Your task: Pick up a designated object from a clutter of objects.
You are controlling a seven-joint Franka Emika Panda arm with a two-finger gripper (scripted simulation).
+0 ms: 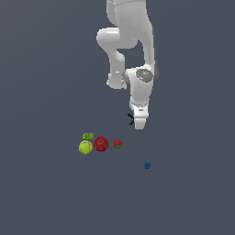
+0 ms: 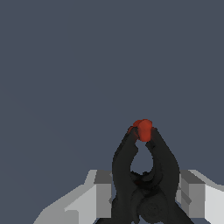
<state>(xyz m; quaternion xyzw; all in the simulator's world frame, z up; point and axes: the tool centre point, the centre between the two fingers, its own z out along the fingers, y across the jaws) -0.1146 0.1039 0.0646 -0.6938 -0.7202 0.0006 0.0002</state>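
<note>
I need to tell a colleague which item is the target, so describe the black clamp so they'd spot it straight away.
Follow the white arm down to its gripper; the clamp pokes out on the exterior view's left of it, between the fingers. Unlike the apple and ball, it's black and forked, with a red-orange tip.

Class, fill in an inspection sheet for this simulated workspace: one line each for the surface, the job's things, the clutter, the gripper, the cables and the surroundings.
Surface: plain dark grey floor, no marks seen.
Job's things: black clamp with red-orange tip sits between the gripper's fingers; whether it is lifted cannot be told.
Clutter: yellow-green ball, red apple, small red-green fruit in a row; green block just behind the ball; blue lump alone toward the exterior view's right.
Gripper: gripper closed around the clamp, pointing down.
Cables: nothing seen.
Surroundings: nothing seen beyond the white arm.
</note>
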